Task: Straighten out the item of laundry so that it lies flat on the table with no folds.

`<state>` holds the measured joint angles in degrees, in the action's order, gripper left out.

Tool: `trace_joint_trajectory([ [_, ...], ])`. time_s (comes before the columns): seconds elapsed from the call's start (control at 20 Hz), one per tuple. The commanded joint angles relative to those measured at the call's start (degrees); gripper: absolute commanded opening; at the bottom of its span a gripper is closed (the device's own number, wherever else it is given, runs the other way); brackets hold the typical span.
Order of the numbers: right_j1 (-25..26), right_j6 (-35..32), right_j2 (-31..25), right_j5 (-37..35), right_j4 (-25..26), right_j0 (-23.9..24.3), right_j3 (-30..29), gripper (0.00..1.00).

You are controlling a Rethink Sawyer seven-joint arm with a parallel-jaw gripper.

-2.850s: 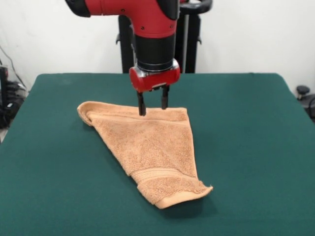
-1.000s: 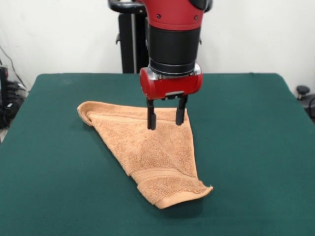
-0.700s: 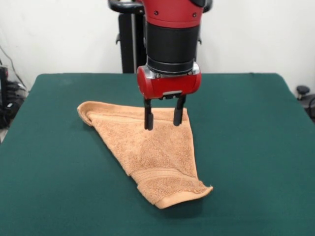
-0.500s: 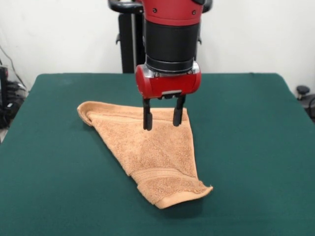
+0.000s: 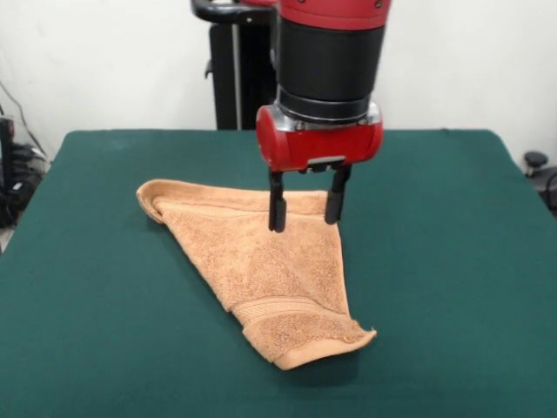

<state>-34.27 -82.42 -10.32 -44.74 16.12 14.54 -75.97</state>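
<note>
Towel [image 5: 261,261] lies folded in a triangle at counter [image 5: 104,348] centre. Claw [image 5: 305,209], spread and empty, hovers above its 1 o'clock corner. Step: positioning to grasp. Next: descend, pinch top layer, unfold.

One orange-tan terry-cloth hand towel [image 5: 261,266], folded to a rough triangle, lies on one dark green cloth-topped table [image 5: 452,287]. One red and black gripper [image 5: 305,212] hangs at twelve o'clock, with two black fingers [image 5: 278,211] spread apart.
</note>
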Motion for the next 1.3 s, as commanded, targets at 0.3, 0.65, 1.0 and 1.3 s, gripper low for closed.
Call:
trace_joint_trajectory([
  [0.3, 8.56, -11.19, -1.01, -8.84, -3.26, -5.27, 17.03, 1.0],
  [0.65, 7.85, -7.89, -1.82, 0.0, -3.59, -2.93, 9.25, 1.0],
  [1.0, 7.59, -1.82, -5.73, 11.51, -1.84, 2.77, -0.55, 1.0],
  [1.3, 8.16, -0.34, -7.08, 15.89, -0.42, 4.57, -3.81, 1.0],
])
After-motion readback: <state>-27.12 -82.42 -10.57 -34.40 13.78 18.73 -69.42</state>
